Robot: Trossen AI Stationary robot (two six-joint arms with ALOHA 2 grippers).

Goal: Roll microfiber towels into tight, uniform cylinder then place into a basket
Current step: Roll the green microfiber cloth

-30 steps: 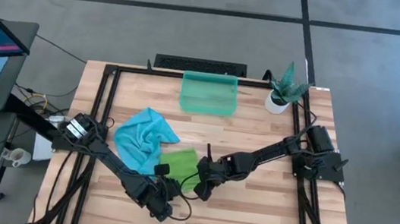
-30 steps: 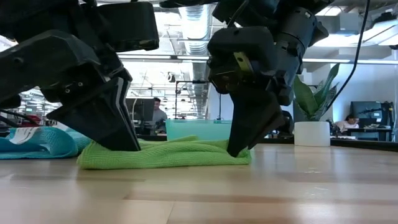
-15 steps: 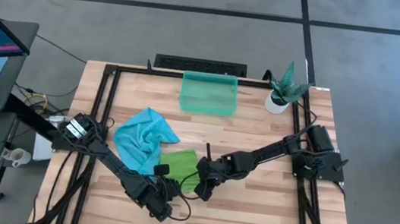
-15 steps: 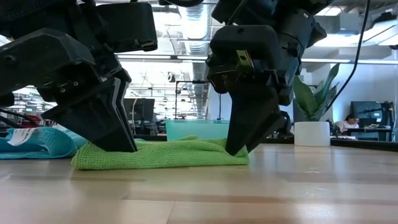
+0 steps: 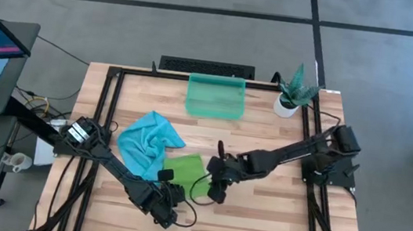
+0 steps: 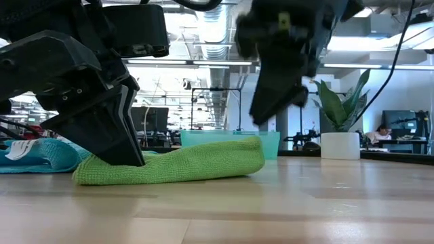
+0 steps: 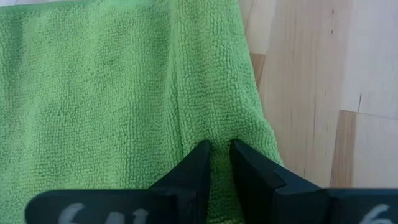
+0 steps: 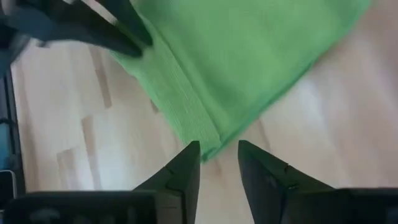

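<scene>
The lime green towel (image 5: 184, 169) is lying folded on the table (image 5: 256, 224), just beside the turquoise towel (image 5: 148, 141) and well short of the teal basket (image 5: 215, 97). It looks soft, light and limp, so it will likely sag and unroll unless it is taken at the thick folded edge. The left gripper (image 7: 216, 163) is pinching a ridge of that cloth between narrow fingers at the corner farthest from the basket. The right gripper (image 8: 219, 160) is hanging above the towel's other end, fingers parted and holding nothing. The arms are hiding much of the towel's near edge from above.
</scene>
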